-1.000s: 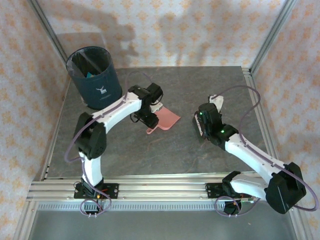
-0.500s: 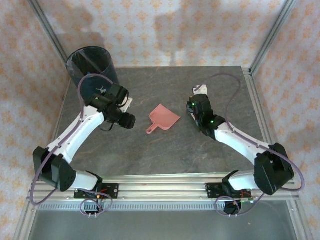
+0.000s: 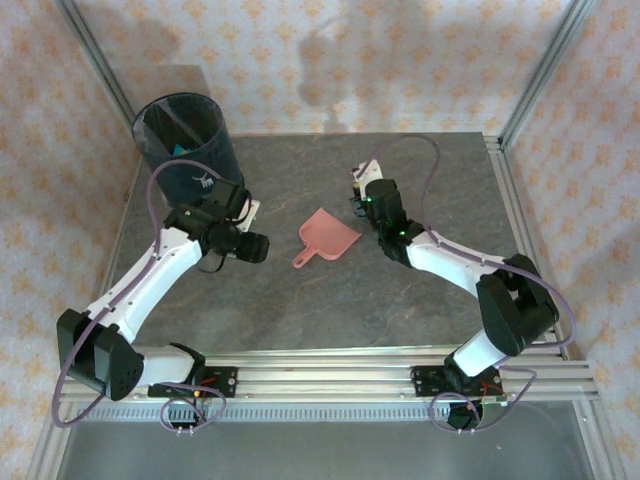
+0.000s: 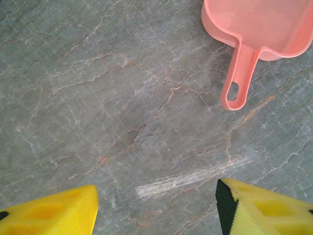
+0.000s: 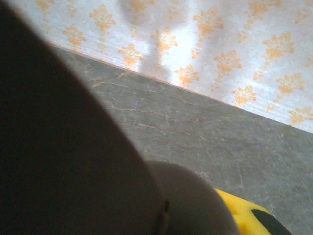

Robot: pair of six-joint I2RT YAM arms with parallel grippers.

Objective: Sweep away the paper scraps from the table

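The table (image 3: 330,300) is dark grey stone-patterned, and I see no paper scraps lying on it. A teal bit (image 3: 178,149), seemingly a paper scrap, shows inside the dark bin (image 3: 190,160) at the back left. The pink dustpan (image 3: 327,237) lies flat mid-table, handle (image 4: 239,78) toward the front left. My left gripper (image 3: 258,245) (image 4: 156,205) hovers left of the dustpan, open, with bare table between its yellow fingers. My right gripper (image 3: 358,186) is behind and right of the dustpan, shut. One yellow finger (image 5: 242,213) shows beside a dark rounded shape (image 5: 73,161) that I cannot identify.
Silver rails (image 3: 330,378) edge the table. Peach patterned walls (image 3: 400,70) stand close behind and at both sides. The bin stands just behind the left arm's forearm. Bare table lies in front of the dustpan.
The left arm swung left from above the dustpan, leaving it flat on the table. The right gripper moved toward the back centre, closer to the dustpan.
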